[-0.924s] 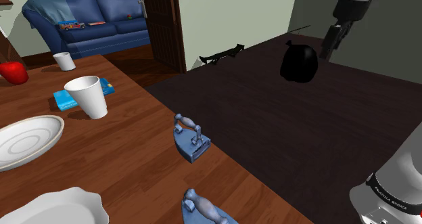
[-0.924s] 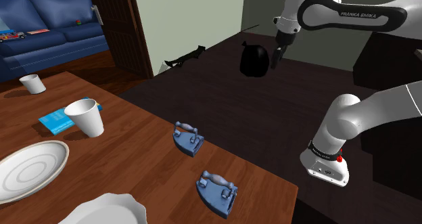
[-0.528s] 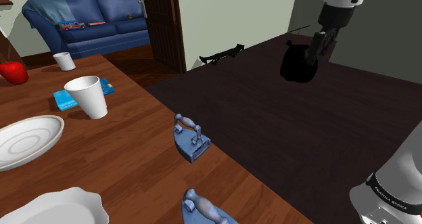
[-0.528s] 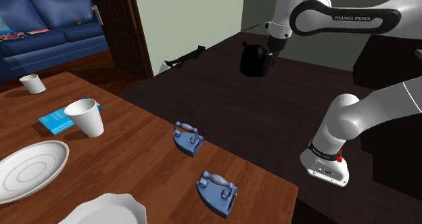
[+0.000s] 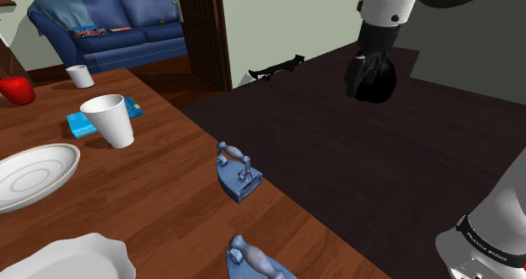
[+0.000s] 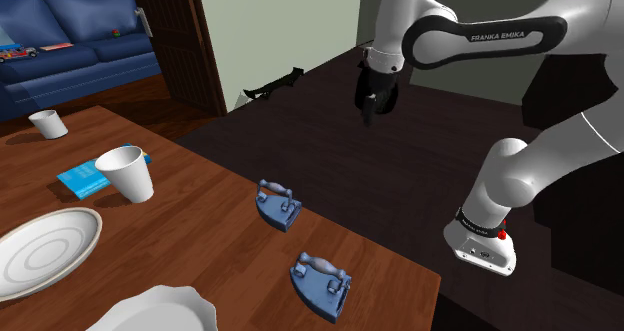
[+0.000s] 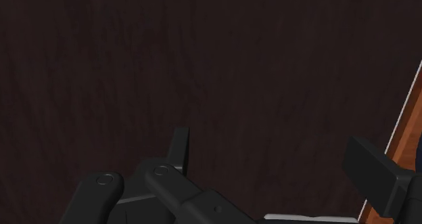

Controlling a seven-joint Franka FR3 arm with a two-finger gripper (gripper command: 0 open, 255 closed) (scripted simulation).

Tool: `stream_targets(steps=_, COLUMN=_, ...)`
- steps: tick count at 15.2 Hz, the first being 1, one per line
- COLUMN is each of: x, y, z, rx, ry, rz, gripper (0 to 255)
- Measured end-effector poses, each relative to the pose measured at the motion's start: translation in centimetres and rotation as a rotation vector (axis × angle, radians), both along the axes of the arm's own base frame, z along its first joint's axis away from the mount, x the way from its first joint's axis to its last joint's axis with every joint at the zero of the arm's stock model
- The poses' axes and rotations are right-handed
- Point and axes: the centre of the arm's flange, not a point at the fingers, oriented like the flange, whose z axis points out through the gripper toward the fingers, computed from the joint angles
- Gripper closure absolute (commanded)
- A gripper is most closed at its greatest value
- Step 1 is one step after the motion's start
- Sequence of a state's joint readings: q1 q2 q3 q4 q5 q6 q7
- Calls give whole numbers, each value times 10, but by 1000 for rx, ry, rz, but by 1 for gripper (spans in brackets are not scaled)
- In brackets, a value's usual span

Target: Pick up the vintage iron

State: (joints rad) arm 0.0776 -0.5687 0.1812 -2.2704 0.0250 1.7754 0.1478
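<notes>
The gripper [image 6: 370, 111] hangs over a dark surface [image 5: 354, 168], perhaps the floor, far from the blue iron [image 5: 238, 173] on the table [image 5: 169, 151]. Its fingers [image 7: 179, 148] stand apart, empty.

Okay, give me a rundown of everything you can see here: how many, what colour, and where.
blue vintage irons: two, blue, on the brown wooden table, near its edge.
flat blue book: one, blue, mid-table.
white cups: two, white, large one against the book, small one farther back.
white plates: two, white, shoulder view's lower left.
red round object: one, red, shoulder view's left edge.
blue sofa: one, blue, back room.
black rounded object: one, black, on the dark surface.
slim black object: one, black, beside the wall.
white Franka arm: one, white, over the dark surface.
black two-finger gripper: one, black, fingers open.
</notes>
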Motion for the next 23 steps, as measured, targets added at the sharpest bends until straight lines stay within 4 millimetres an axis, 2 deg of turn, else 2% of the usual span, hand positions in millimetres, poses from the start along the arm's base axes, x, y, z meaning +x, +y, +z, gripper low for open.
stream_targets(steps=12, x=53, y=138, z=-38, rx=41, ry=35, rz=3, gripper=0)
stream_targets(steps=23, x=100, y=266, z=-64, rx=80, ry=66, rz=6, gripper=0)
